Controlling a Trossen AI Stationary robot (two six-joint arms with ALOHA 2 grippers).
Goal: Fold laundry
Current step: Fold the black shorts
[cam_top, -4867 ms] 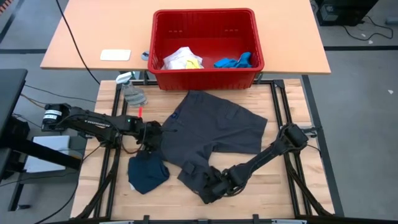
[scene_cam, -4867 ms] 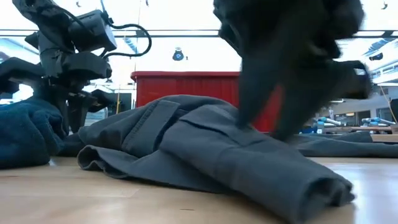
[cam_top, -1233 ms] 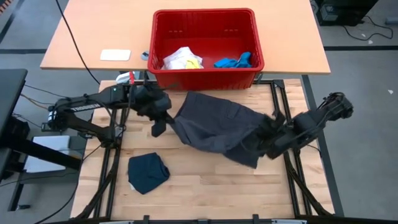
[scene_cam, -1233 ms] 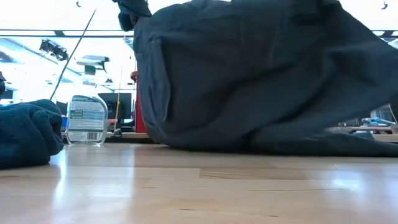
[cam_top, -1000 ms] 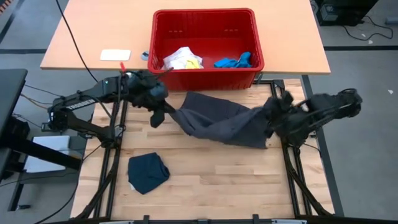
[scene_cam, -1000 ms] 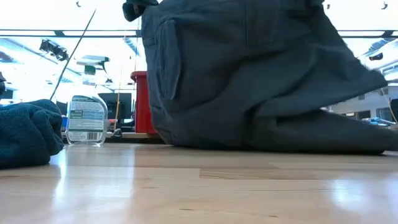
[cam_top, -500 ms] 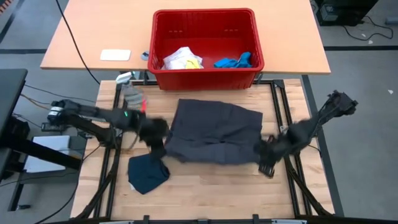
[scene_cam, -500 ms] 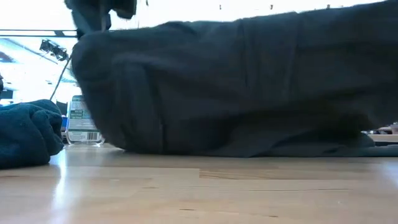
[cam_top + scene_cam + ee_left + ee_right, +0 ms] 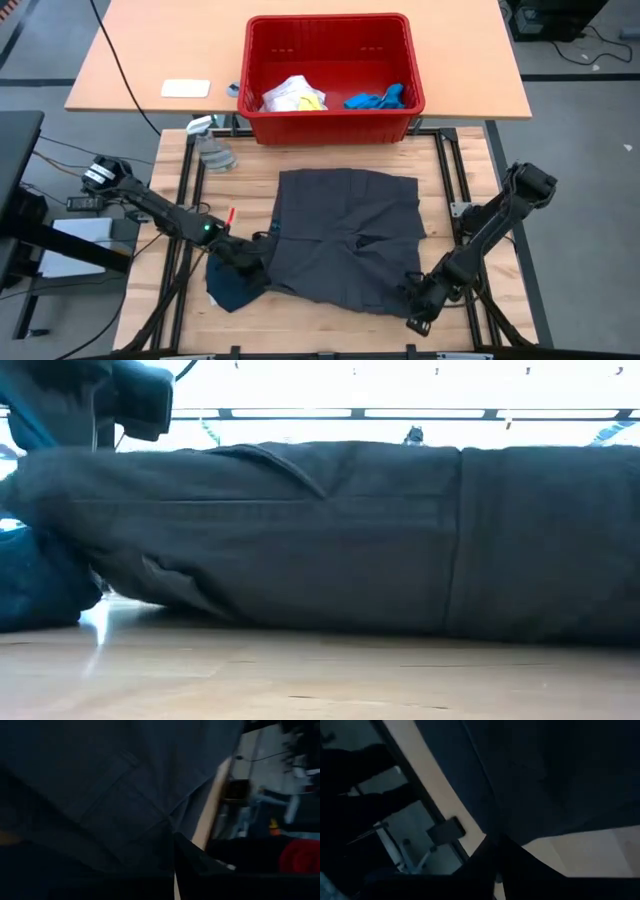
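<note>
— so where do the dark grey shorts [image 9: 345, 235] lie from each tool?
— spread out, with the near edge held up off the counter [image 9: 330, 320], mid-way between the arms. their long axis looks to run from the basket side toward the near edge, though they are close to square. the left tool [image 9: 252, 262] sits at their near left corner, the right tool [image 9: 415, 303] at their near right corner, so each arm is nearest its own corner.
— are the tools clamped on the cloth?
— looks so; the wrist views show dark fabric close up.
— anything else nearby?
— a small navy piece [image 9: 228, 286] lies just beside the left corner, partly under the shorts' edge. the red basket [image 9: 335, 125] beyond holds a mostly white piece with some yellow and a bright blue piece [image 9: 378, 98].
— any writing?
— the spray bottle [image 9: 210, 147] is too small to read; no label shows.
</note>
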